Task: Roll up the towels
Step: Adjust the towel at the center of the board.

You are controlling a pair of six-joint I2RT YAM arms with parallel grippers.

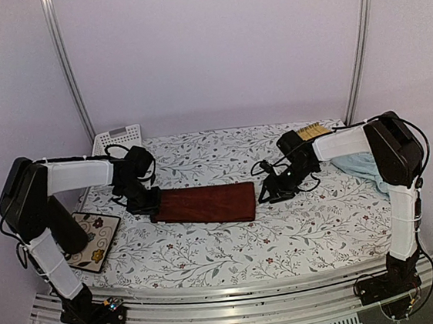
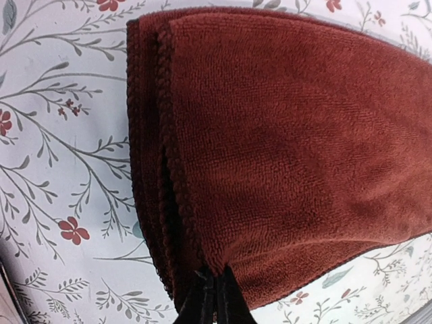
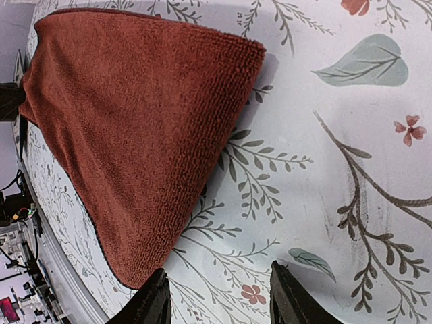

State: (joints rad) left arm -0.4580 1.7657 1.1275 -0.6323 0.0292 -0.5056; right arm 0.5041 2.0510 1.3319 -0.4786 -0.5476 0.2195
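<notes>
Left gripper: the two black fingers are pressed together on the hem at one end of the dark rust-red terry towel, whose stacked edges run into the pinch. In the top view this gripper sits at the left short end of that towel.

Right gripper: the jaws stand partly apart with only patterned cloth between them and nothing in their hold. They hang just beside the right short end of the red towel without touching it. The top view places this gripper close off the same end.

The red towel lies flat as a long folded rectangle, stretched left to right between the two grippers on the white floral tablecloth.

The pale light blue terry towel lies crumpled well to the right of the red towel, partly under the right arm. The yellow woven bamboo mat is behind and to the right of the red towel. A white perforated plastic basket stands behind and to its left. A square flower-patterned tile rests in front and to its left.
</notes>
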